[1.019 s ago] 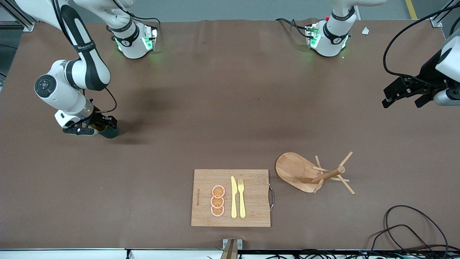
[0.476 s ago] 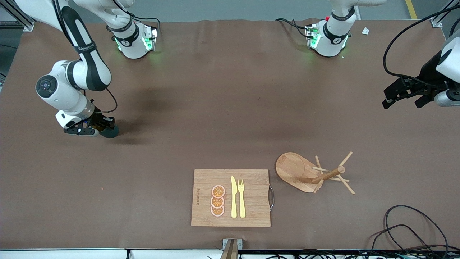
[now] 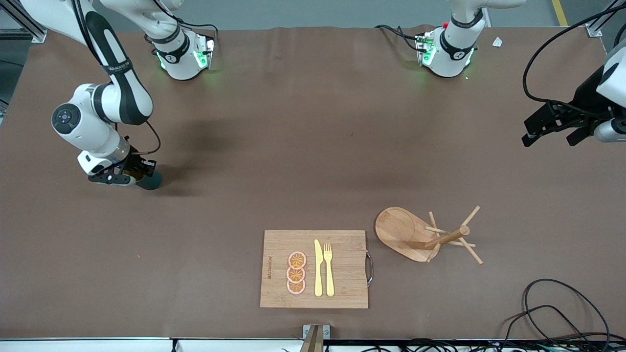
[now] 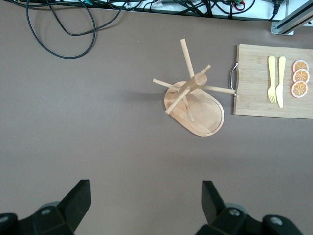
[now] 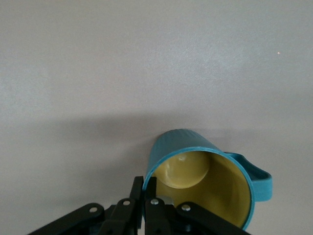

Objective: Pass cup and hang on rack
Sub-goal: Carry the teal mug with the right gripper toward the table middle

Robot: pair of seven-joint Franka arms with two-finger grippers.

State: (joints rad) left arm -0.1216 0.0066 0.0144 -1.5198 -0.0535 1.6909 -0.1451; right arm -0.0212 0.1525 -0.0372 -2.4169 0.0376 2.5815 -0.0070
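Note:
The teal cup point(image 3: 149, 181) with a yellow inside point(image 5: 205, 181) is at the right arm's end of the table. My right gripper point(image 3: 128, 174) point(image 5: 145, 190) is shut on its rim, one finger inside and one outside; the handle point(image 5: 257, 178) sticks out sideways. The wooden rack point(image 3: 425, 235) point(image 4: 194, 102) stands toward the left arm's end, beside the cutting board. My left gripper point(image 3: 548, 133) point(image 4: 145, 203) is open and empty, high over the left arm's end of the table.
A wooden cutting board point(image 3: 315, 268) with a yellow knife, a fork and orange slices lies near the front edge. Black cables point(image 3: 552, 313) loop at the front corner by the left arm's end.
My right gripper and the cup have stayed in about the same place. The left arm has barely moved.

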